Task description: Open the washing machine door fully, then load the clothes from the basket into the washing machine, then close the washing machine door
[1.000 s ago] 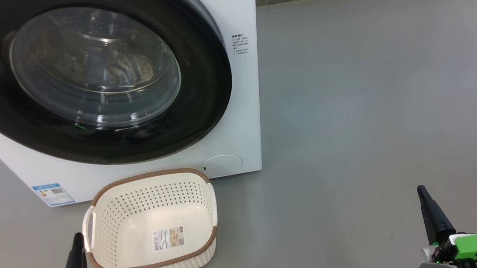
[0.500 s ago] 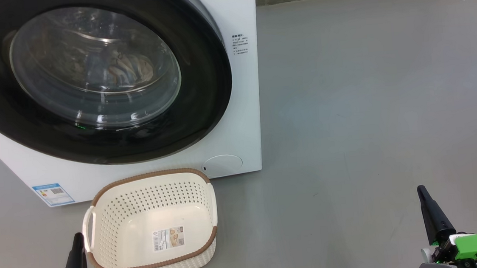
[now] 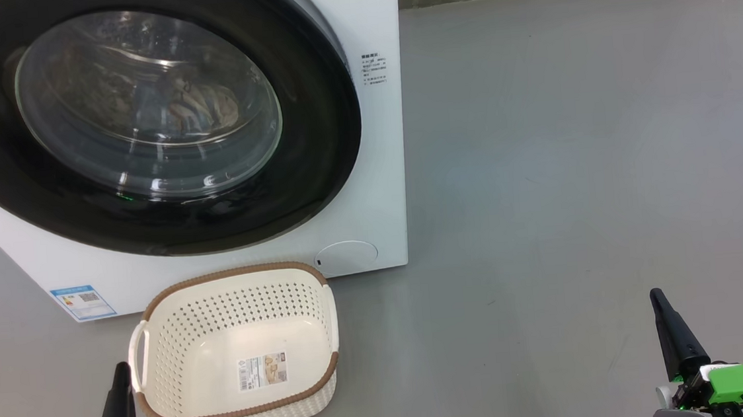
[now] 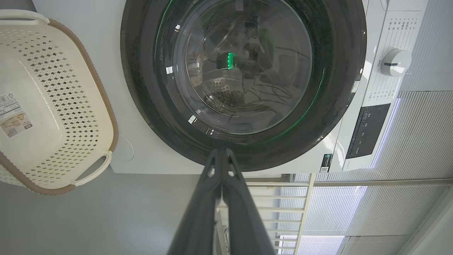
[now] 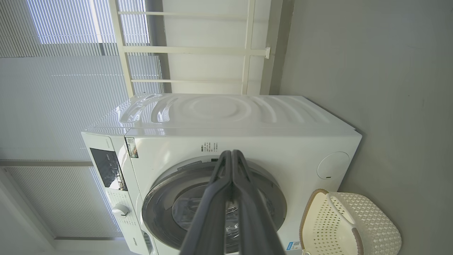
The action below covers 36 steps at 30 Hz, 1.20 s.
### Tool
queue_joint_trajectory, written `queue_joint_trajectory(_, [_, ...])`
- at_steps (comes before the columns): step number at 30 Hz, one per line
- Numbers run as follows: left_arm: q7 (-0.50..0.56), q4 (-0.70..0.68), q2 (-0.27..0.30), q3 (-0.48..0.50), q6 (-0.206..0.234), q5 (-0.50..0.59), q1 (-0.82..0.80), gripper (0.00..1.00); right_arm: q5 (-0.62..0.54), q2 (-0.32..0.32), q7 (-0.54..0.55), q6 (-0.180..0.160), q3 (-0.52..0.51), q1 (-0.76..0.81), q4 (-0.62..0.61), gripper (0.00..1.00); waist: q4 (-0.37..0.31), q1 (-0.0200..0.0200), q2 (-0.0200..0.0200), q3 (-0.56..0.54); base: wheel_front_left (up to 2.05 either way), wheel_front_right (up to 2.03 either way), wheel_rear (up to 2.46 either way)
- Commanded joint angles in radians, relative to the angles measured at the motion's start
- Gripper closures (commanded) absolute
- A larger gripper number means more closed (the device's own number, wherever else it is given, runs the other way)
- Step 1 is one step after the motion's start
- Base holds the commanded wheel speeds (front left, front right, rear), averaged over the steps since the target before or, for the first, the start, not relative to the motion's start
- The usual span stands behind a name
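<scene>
1. Head view
   - The washing machine door (image 3: 313,140) lies flush against the washing machine (image 3: 380,188), at 10 o'clock in the frame.
   - The clothes (image 3: 198,106) show as a pale bundle behind the glass bowl, inside the drum.
   - The basket (image 3: 234,271) stands on the floor (image 3: 575,186) at 6 o'clock from the door, just beside the machine's front. The label on its bottom is in plain sight.
   - The left end effector (image 3: 121,369) is at 7 o'clock, fingers pressed together, holding nothing. Its tip is just beside the basket's near left handle; contact cannot be told.
   - The right end effector (image 3: 655,295) is at 5 o'clock, closed and empty, well apart from basket and machine.

2. Left wrist view
   - The left end effector (image 4: 220,152) has its two fingers meeting at the tip, with nothing gripped.
   - The tip points at the door's (image 4: 244,71) black rim; no contact is evident.
   - The basket (image 4: 102,92) sits at 9 o'clock.

3. Right wrist view
   - The right end effector (image 5: 231,153) has its fingers together and grips nothing, standing clear of the machine (image 5: 247,117).
   - The door (image 5: 166,198) is at 7 o'clock and the basket (image 5: 371,219) at 4 o'clock.
</scene>
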Motion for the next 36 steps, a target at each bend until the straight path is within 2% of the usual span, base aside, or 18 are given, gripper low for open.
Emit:
queue_joint_trajectory(1, [0.007,-0.015,0.016,0.032,-0.011,-0.003,-0.040,1.00,0.002,-0.002,0.008,-0.001,0.023,-0.038,-0.024,1.00,0.000,0.0000,-0.0001,0.000,0.00,0.00,0.00])
queue_joint_trajectory(36, [0.007,-0.015,0.016,0.032,-0.011,-0.003,-0.040,1.00,0.001,-0.001,0.009,-0.001,0.022,-0.038,-0.024,1.00,0.000,0.0000,-0.0001,0.000,0.00,0.00,0.00])
